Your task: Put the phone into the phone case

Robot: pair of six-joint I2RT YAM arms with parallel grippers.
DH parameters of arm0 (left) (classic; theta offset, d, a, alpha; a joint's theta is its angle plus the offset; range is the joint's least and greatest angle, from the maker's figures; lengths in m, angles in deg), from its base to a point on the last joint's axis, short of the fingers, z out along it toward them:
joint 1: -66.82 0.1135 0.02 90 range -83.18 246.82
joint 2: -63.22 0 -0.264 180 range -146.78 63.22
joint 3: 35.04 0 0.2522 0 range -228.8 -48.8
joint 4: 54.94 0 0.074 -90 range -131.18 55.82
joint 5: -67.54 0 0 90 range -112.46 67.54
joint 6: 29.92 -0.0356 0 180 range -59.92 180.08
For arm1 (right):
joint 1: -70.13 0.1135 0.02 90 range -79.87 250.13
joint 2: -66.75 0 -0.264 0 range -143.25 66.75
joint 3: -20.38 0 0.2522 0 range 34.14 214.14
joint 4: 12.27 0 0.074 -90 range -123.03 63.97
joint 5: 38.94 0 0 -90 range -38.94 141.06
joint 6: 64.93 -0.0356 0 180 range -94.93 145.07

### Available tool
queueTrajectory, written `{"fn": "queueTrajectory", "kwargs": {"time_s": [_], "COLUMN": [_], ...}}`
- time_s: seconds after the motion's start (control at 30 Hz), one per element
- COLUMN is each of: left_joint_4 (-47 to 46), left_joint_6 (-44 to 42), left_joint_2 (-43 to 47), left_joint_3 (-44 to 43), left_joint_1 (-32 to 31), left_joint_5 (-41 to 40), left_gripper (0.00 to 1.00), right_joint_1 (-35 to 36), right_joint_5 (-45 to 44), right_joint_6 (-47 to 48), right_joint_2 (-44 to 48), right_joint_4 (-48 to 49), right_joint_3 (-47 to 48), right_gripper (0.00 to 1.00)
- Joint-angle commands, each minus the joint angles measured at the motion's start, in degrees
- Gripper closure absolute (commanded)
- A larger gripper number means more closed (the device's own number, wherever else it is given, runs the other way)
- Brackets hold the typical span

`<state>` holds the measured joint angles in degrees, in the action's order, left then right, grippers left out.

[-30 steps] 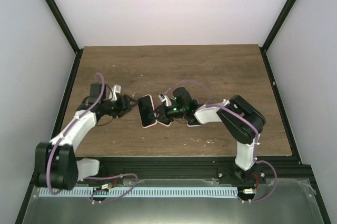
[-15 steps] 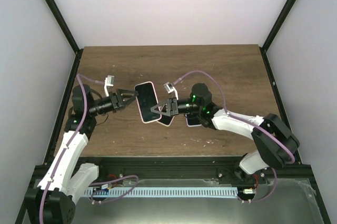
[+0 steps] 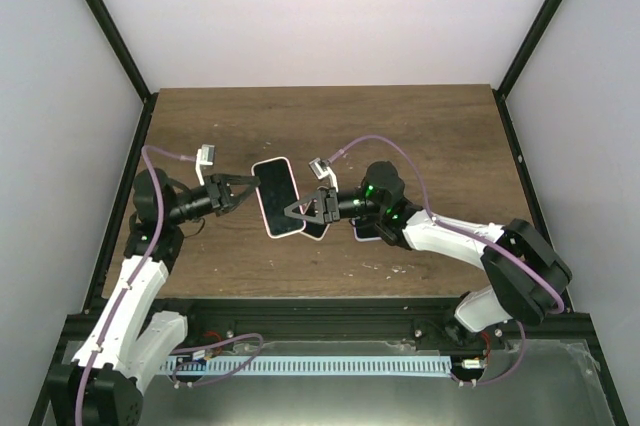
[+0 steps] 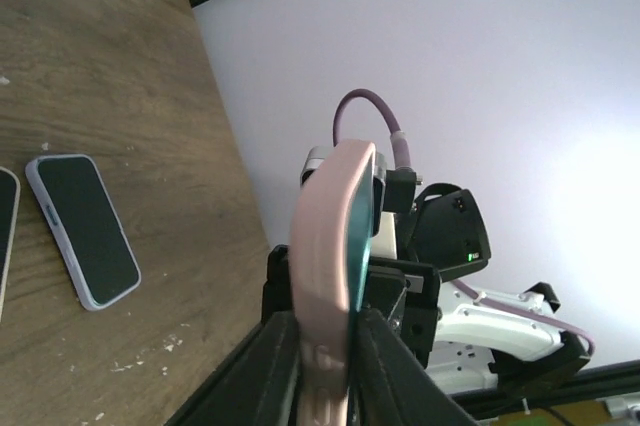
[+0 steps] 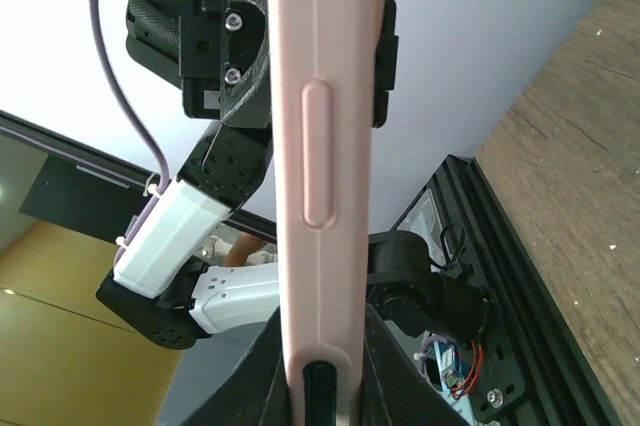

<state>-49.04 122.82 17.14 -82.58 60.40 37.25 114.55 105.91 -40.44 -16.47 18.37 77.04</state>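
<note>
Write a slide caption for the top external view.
Left gripper and right gripper pinch the pink-cased phone between them over the wooden table.

A brown wooden table [image 3: 400,126] stood inside plain white walls [image 3: 320,16] on its left, right and far sides. Black posts [image 3: 110,31] rose at the far corners, a black rail [image 3: 330,313] ran along the near edge, and the light was soft and even.
</note>
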Motion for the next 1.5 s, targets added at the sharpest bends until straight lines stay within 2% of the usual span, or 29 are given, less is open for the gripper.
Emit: {"fn": "queueTrajectory", "kwargs": {"time_s": [0.0,0.07,0.27,0.33,0.37,0.47,0.53,0.73,0.9,0.97,1.03,1.07,1.2,1.27,1.33,1.47], "left_joint_4": [0.8,2.2,13.8,15.5,15.5,15.2,15.2,9.8,7.4,7.0,8.0,9.0,14.5,17.9,20.2,20.8], "left_joint_6": [-1.3,-2.7,-11.6,-12.3,-11.9,-10.2,-9.1,-4.0,-1.8,-1.6,-2.6,-3.3,-7.8,-10.3,-12.2,-13.7], "left_joint_2": [0.4,0.1,-1.0,-1.3,-1.3,-0.8,-0.4,1.9,2.6,2.5,2.1,1.7,0.5,-0.1,-0.9,-2.4], "left_joint_3": [-1.5,-2.1,-6.7,-7.8,-8.0,-8.1,-7.2,-1.0,1.9,2.3,1.9,1.6,-0.3,-1.3,-2.0,-2.1], "left_joint_1": [-0.3,-0.3,-0.3,-0.3,-0.3,-0.3,-0.3,-0.6,-1.7,-2.1,-2.2,-2.2,-2.2,-2.2,-2.2,-2.2], "left_joint_5": [0.0,-0.2,-2.5,-2.3,-2.2,-1.9,-1.6,1.3,2.5,2.4,2.2,1.8,-0.1,-2.0,-3.1,-3.1], "left_gripper": [0.91,1.0,1.0,0.98,0.91,0.58,0.45,0.37,0.35,0.38,0.45,0.51,0.85,0.97,1.0,0.98], "right_joint_1": [1.0,1.1,1.1,1.1,1.1,1.1,1.1,0.8,0.3,0.2,0.2,0.2,0.2,0.3,0.2,0.2], "right_joint_5": [-0.3,-0.8,-2.0,-2.6,-3.0,-6.0,-8.4,-14.4,-18.2,-18.1,-17.7,-17.5,-17.9,-18.3,-18.5,-18.3], "right_joint_6": [1.7,1.9,2.6,2.4,1.9,-0.5,-2.1,-3.3,-3.3,-3.7,-4.1,-4.5,-4.7,-4.3,-3.8,-3.2], "right_joint_2": [1.5,1.5,1.5,1.3,1.2,1.3,1.4,1.0,-1.0,-2.6,-4.0,-4.7,-5.8,-5.9,-6.0,-6.7], "right_joint_4": [0.3,-0.2,-2.2,-2.3,-1.7,-0.6,0.7,0.2,-1.2,-1.2,-0.8,-0.5,-0.5,-1.2,-2.1,-3.1], "right_joint_3": [0.9,0.6,1.2,1.5,1.5,1.4,1.3,4.2,6.9,8.2,9.1,9.3,9.3,9.1,9.0,9.3], "right_gripper": [0.9,0.89,0.87,0.88,0.89,0.89,0.89,0.89,0.89,0.89,0.89,0.89,0.89,0.89,0.89,0.87]}}
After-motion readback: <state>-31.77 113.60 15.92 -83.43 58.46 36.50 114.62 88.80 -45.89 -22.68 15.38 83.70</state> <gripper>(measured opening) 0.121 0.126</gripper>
